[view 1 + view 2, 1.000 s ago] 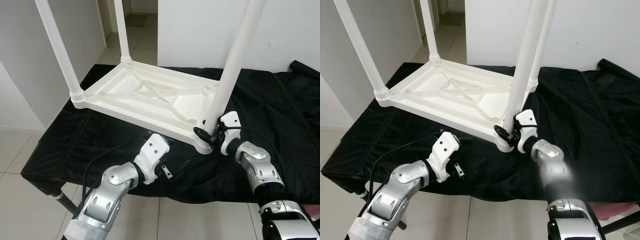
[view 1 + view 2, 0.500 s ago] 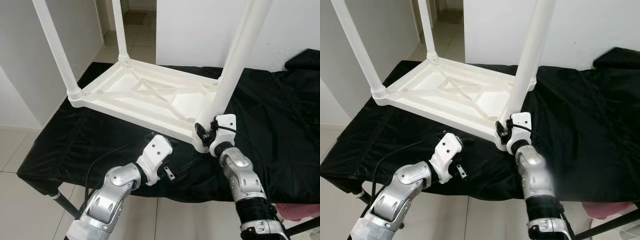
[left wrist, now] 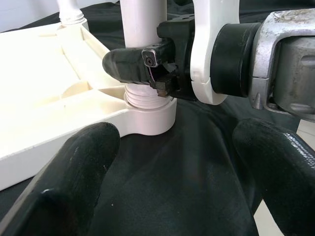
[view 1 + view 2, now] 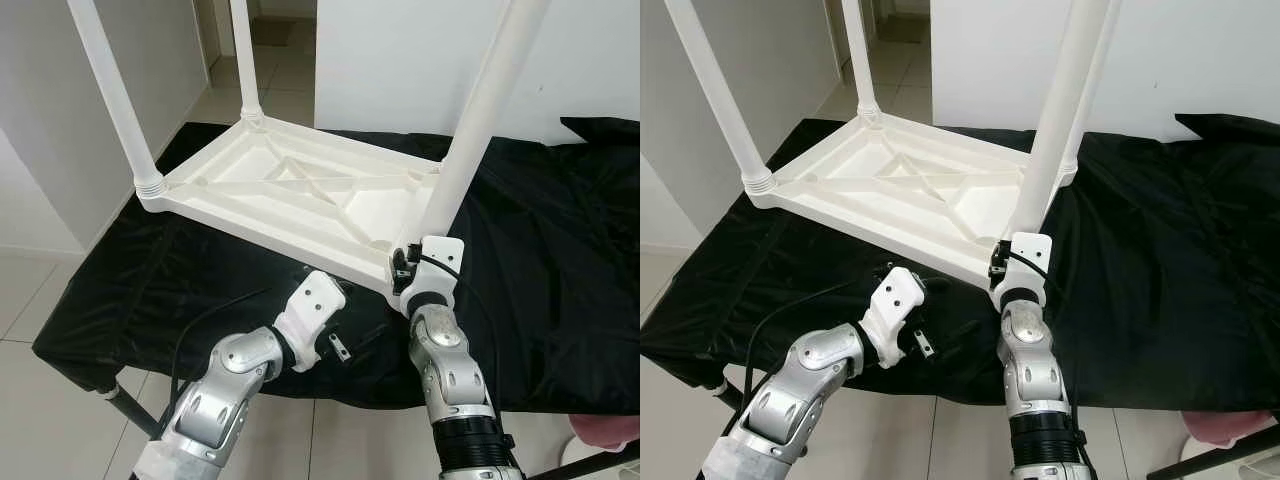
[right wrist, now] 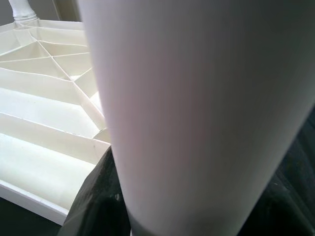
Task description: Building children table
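Note:
A white plastic children's table (image 4: pixel 300 190) lies upside down on a black cloth (image 4: pixel 560 250), its legs pointing up. My right gripper (image 4: pixel 405 268) is shut on the near right leg (image 4: pixel 470 130) just above its threaded socket at the table's corner. In the right wrist view that leg (image 5: pixel 197 113) stands between the dark fingers (image 5: pixel 96 196). My left gripper (image 4: pixel 350 340) hovers open over the cloth near the front edge, left of that corner. Its wide-apart fingers (image 3: pixel 74 182) face the leg's base and the right gripper (image 3: pixel 147 66).
The cloth covers a low stand with a dark metal leg (image 4: pixel 130 405) at the front left. Tiled floor (image 4: pixel 40 290) and white walls surround it, with a doorway at the back. A pink object (image 4: pixel 610 430) lies on the floor at the lower right.
My right forearm has swung leftward around the leg, so the arm now rises from straight below while the gripper stays at the leg's base. The left gripper has barely moved.

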You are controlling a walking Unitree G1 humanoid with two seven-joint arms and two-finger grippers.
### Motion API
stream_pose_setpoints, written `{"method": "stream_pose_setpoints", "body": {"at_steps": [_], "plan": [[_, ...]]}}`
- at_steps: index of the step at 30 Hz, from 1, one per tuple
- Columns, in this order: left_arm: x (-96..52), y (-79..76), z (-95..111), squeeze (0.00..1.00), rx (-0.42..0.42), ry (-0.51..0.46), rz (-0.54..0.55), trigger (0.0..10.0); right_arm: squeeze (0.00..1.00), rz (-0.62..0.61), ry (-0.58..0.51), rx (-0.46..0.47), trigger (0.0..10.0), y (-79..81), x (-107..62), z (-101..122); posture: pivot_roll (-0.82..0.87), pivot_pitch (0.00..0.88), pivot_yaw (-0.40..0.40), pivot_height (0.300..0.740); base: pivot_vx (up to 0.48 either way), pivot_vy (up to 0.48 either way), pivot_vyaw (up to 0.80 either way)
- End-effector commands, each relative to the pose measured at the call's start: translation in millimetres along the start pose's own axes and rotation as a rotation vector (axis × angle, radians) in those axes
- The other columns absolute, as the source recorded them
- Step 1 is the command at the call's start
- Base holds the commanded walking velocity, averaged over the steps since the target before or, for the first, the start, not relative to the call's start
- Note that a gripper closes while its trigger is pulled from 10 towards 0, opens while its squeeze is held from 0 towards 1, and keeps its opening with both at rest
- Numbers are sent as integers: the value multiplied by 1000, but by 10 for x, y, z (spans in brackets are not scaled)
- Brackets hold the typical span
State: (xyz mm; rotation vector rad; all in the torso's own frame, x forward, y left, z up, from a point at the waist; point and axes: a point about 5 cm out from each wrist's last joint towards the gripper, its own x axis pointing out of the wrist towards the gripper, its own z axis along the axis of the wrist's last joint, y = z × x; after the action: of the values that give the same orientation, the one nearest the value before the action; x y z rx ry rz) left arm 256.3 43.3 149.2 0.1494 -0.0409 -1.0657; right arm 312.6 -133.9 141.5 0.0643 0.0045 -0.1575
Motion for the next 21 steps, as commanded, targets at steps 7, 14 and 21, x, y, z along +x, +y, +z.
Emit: {"method": "stream_pose_setpoints", "body": {"at_steps": [7,14,21], "plan": [[-5,62,-45,0,10,21,75,10000,1000,-34,25,45,10000,-75,-15,15,-28,0,14,740,0,0,0],[18,71,-35,0,15,15,74,10000,0,107,-29,49,10000,-114,67,126,-33,0,19,740,0,0,0],[24,83,-25,0,23,14,70,10000,0,341,-51,-62,10000,-200,144,143,-36,0,25,740,0,0,0]]}}
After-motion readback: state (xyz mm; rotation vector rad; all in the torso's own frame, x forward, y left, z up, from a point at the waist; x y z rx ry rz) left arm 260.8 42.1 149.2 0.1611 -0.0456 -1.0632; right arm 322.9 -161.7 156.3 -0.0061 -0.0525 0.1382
